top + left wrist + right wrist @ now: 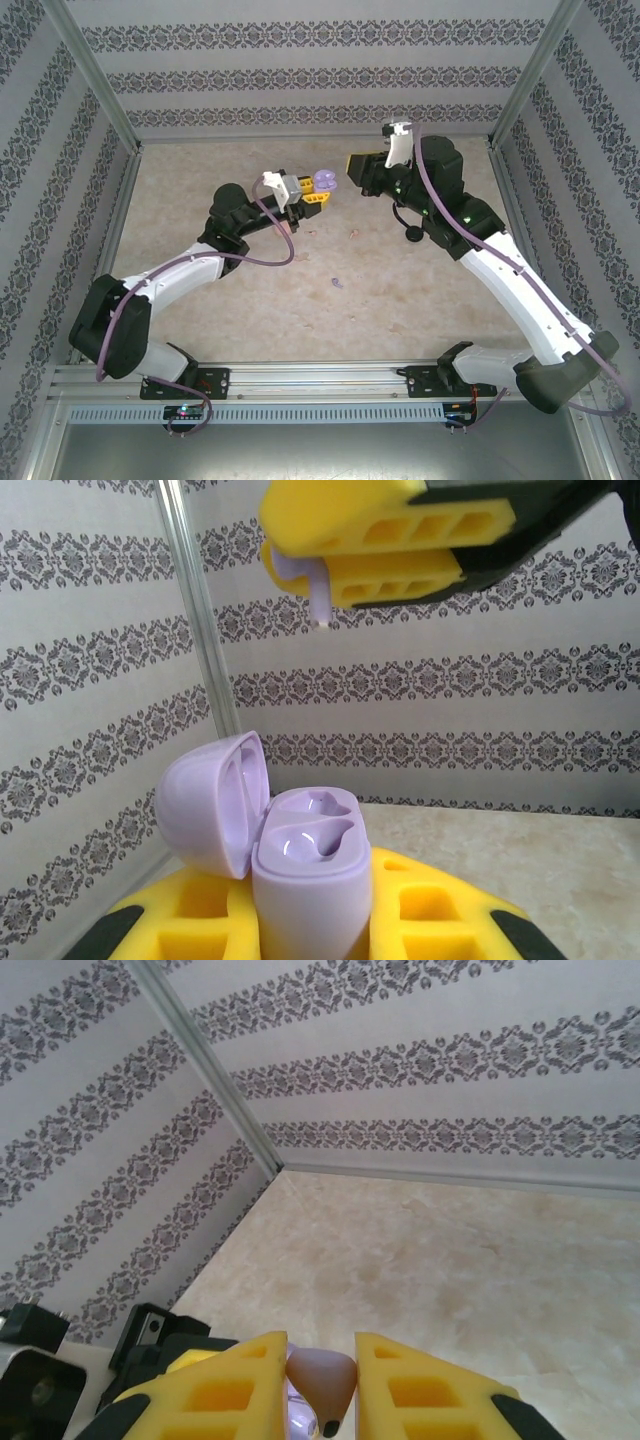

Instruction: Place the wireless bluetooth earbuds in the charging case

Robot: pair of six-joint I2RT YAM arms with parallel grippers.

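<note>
A beige, marbled counter (250,300) sits inside an enclosure of damask-striped wallpaper walls (300,70), with aluminium posts (195,610) at the corners. Above the far middle of the counter, the left end effector (316,194) is clenched around an upright purple charging case (310,880). Its lid (205,805) is swung open and both sockets show. The right end effector (320,1380) grasps a purple earbud (318,592), stem pointing down, above and apart from the case. A second purple earbud (337,284) lies loose on the counter, nearer the arm bases.
</note>
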